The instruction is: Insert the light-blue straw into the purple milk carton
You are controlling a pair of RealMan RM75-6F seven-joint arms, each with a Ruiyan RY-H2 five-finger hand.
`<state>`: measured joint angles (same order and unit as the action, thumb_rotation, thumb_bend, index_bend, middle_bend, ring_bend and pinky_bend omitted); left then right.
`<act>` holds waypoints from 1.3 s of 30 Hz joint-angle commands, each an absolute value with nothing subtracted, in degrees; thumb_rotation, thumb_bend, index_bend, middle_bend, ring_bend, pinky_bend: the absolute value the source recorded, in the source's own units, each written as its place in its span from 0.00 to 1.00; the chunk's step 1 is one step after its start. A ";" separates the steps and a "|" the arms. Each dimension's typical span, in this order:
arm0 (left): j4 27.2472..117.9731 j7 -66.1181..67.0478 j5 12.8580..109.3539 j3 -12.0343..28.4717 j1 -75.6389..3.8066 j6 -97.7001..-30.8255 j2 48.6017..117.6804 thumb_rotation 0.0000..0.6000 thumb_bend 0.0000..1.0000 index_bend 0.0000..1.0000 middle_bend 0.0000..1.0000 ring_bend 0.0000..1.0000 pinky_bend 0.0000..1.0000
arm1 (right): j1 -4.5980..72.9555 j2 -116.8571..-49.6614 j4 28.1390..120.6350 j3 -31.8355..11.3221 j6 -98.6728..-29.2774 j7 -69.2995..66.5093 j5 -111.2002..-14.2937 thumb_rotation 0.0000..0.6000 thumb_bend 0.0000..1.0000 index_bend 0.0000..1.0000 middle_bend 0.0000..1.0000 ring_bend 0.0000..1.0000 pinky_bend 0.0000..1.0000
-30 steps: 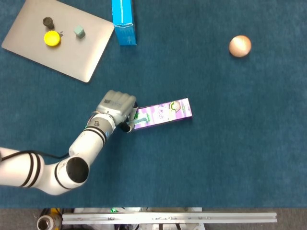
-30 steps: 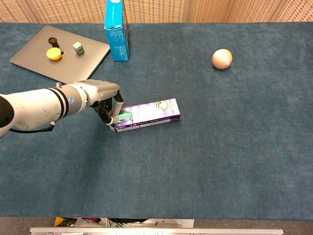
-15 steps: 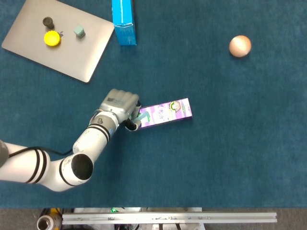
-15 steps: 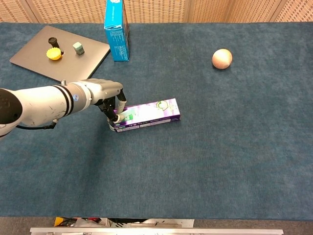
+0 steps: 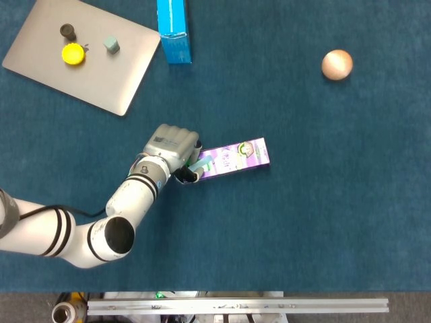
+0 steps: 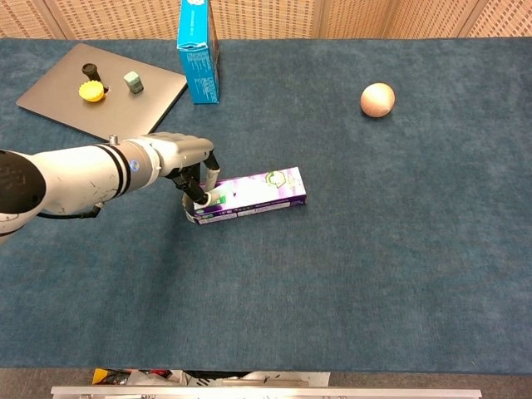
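purple rectangular milk carton (image 5: 232,159) lies flat on blue felt tabletop (image 5: 303,202), approx mid-table. left hand (image 5: 174,145) at carton's left end, fingers (image 6: 204,179) curled down, pinching short light-blue straw (image 5: 201,163) w/ tip against carton top. right hand out of view. grey laptop (image 5: 87,57) far left, round peach-coloured ball (image 5: 337,64) far right.

A lab test bench: blue felt-covered table (image 6: 399,274) edged by an aluminium rail (image 5: 236,306).
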<state>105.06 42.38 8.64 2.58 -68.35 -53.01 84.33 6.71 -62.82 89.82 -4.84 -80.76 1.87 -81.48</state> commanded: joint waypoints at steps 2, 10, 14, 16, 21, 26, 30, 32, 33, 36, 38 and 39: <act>105.49 41.87 9.37 2.32 -68.36 -53.40 84.12 0.61 0.38 0.49 0.88 0.97 1.00 | 6.72 -62.80 89.84 -4.85 -80.74 1.86 -81.52 0.85 0.46 0.24 0.35 0.24 0.35; 106.75 41.11 11.87 1.98 -68.10 -55.20 83.51 0.61 0.38 0.45 0.88 0.97 1.00 | 6.73 -62.75 89.83 -4.87 -80.63 1.79 -81.53 0.85 0.46 0.24 0.35 0.24 0.35; 107.87 41.15 13.94 1.47 -67.72 -56.71 83.01 0.61 0.38 0.44 0.87 0.96 1.00 | 6.71 -62.76 89.76 -4.91 -80.70 1.72 -81.59 0.85 0.46 0.24 0.35 0.24 0.35; 108.38 41.68 15.12 0.85 -67.56 -57.73 83.08 0.61 0.38 0.43 0.87 0.96 1.00 | 6.70 -62.74 89.76 -4.91 -80.76 1.70 -81.67 0.85 0.46 0.24 0.35 0.24 0.35; 108.66 42.65 16.87 -0.14 -67.17 -59.33 84.30 0.61 0.38 0.42 0.87 0.96 1.00 | 6.74 -62.85 89.74 -4.84 -80.71 1.60 -81.88 0.85 0.46 0.24 0.35 0.24 0.35; 108.20 42.72 17.83 0.14 -66.71 -60.51 84.97 0.61 0.38 0.40 0.87 0.96 1.00 | 6.65 -62.78 89.74 -4.79 -80.76 1.52 -81.93 0.85 0.46 0.24 0.35 0.24 0.35; 108.23 43.10 17.92 0.05 -66.58 -60.28 84.94 0.61 0.38 0.38 0.87 0.96 1.00 | 6.60 -62.79 89.69 -4.80 -80.77 1.45 -81.86 0.85 0.46 0.24 0.35 0.24 0.35; 108.17 43.32 17.92 0.04 -66.58 -60.11 85.16 0.61 0.38 0.38 0.87 0.96 1.00 | 6.61 -62.81 89.68 -4.76 -80.71 1.45 -81.89 0.85 0.46 0.24 0.35 0.24 0.35; 108.13 43.42 17.92 0.04 -66.59 -60.06 85.28 0.61 0.38 0.38 0.87 0.96 1.00 | 6.60 -62.82 89.67 -4.75 -80.72 1.45 -81.91 0.85 0.46 0.24 0.35 0.24 0.35; 108.15 43.51 18.23 0.20 -66.53 -60.01 85.57 0.61 0.38 0.36 0.87 0.96 1.00 | 6.48 -62.75 89.71 -4.74 -80.87 1.42 -81.90 0.85 0.46 0.24 0.35 0.24 0.35; 108.22 43.33 18.66 0.39 -66.40 -60.06 85.67 0.61 0.38 0.34 0.87 0.95 1.00 | 6.39 -62.67 89.75 -4.74 -80.99 1.41 -81.87 0.85 0.46 0.24 0.35 0.24 0.35; 108.22 43.21 18.91 0.49 -66.31 -59.99 85.70 0.62 0.38 0.33 0.87 0.95 1.00 | 6.31 -62.62 89.77 -4.74 -81.07 1.40 -81.86 0.85 0.46 0.24 0.35 0.24 0.35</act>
